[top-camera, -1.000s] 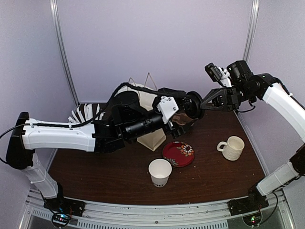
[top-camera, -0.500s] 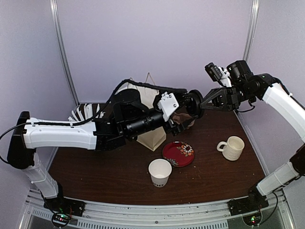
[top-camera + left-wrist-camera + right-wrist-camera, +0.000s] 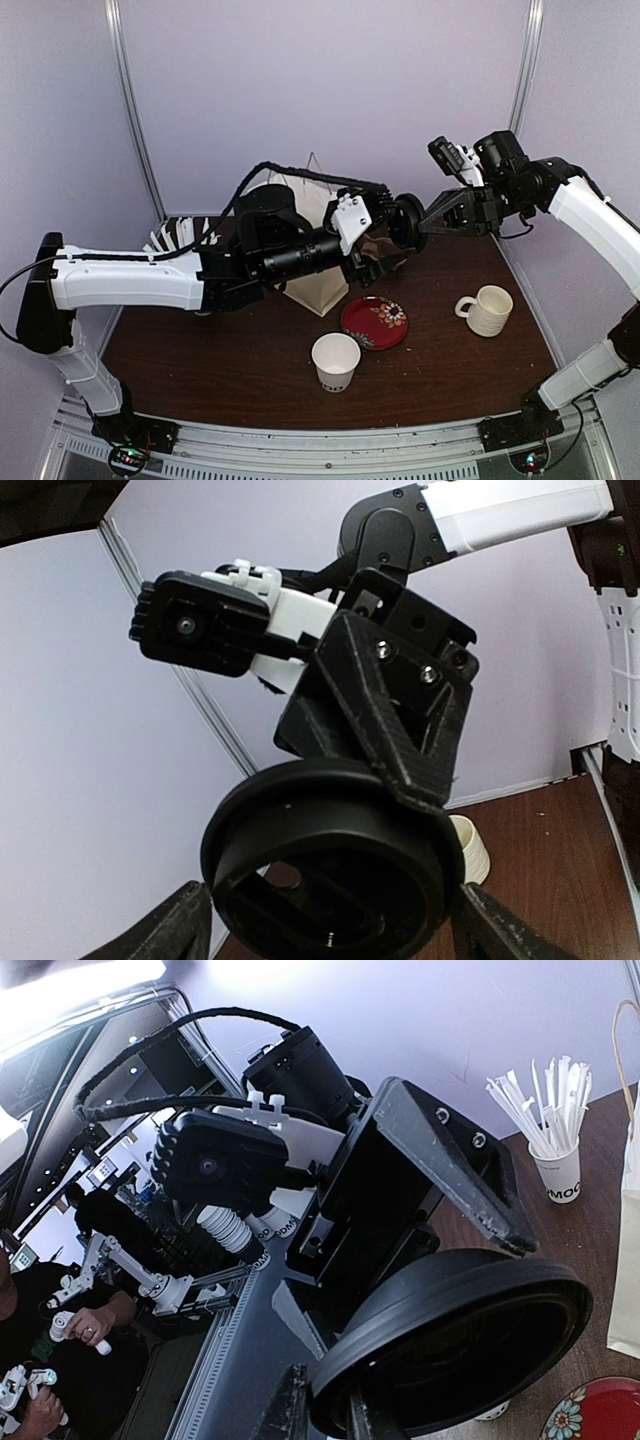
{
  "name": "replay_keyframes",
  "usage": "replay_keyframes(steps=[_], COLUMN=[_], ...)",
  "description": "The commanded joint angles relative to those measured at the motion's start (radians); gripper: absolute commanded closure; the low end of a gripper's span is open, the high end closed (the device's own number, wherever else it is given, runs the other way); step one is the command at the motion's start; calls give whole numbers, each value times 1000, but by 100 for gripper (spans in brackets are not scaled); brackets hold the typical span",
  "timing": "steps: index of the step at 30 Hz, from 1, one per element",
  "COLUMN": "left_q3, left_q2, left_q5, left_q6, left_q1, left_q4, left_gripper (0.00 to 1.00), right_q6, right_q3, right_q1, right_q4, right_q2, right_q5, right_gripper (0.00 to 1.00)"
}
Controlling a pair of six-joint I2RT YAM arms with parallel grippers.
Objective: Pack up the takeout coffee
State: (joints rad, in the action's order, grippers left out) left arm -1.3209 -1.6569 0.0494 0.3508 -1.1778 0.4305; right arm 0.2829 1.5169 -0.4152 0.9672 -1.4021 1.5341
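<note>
Pale lilac walls close the space on three sides, and a dark brown wooden table [image 3: 250,365] carries the things.

The left arm [image 3: 130,282] reaches from its base far across to the middle. The right arm [image 3: 590,215] bends in from the right side, and the two meet in the air above the back half of the table.

A white paper bag [image 3: 322,295] with thin handles stands upright behind the left arm, which hides part of it. At the back left stands a paper cup full of white sticks [image 3: 180,240].

A red plate with flower pattern [image 3: 375,322] lies in front of the bag. The cream ribbed mug [image 3: 488,310] stands to the right of it, apart from it.

The white paper cup [image 3: 336,360] of the takeout coffee stands upright and open near the front, just beside the left edge of the plate, with dark letters low on its wall.

Its black lid [image 3: 406,222] is in the air, above the table and behind the plate, between the two grippers.

The right gripper [image 3: 425,220] has its jaws narrow on the rim of the lid and holds it on edge.

The left gripper [image 3: 385,250] has its jaws wide, with one finger [image 3: 180,930] at each side of the lid. I cannot tell if they touch the rim.
</note>
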Motion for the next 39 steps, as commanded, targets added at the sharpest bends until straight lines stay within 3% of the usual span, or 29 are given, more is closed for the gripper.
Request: replay_keyframes(steps=[1,7,20,35,39], left_q3=[-24,-23,-30,-65,-54], left_q2=[2,0,-12,-23,-4], left_q5=[53,63,71,144,116], left_q6=[-35,-43,-69,-52,-55], left_q1=[16,23,42,45,44], left_q4=[-9,-17,3,-61,-89], left_gripper=[16,19,11,24,28], right_q6=[-5,-7,-22,-53,-51], right_q3=[-9,-10,-19,-25,-30], right_q1=[-5,-5,-6,-7,-3], right_q4=[-22,-25,-37,-70,-63], right_q2=[18,15,17,11,14], right_q5=[27,27,41,48,21], right_gripper=[86,87,87,86,74])
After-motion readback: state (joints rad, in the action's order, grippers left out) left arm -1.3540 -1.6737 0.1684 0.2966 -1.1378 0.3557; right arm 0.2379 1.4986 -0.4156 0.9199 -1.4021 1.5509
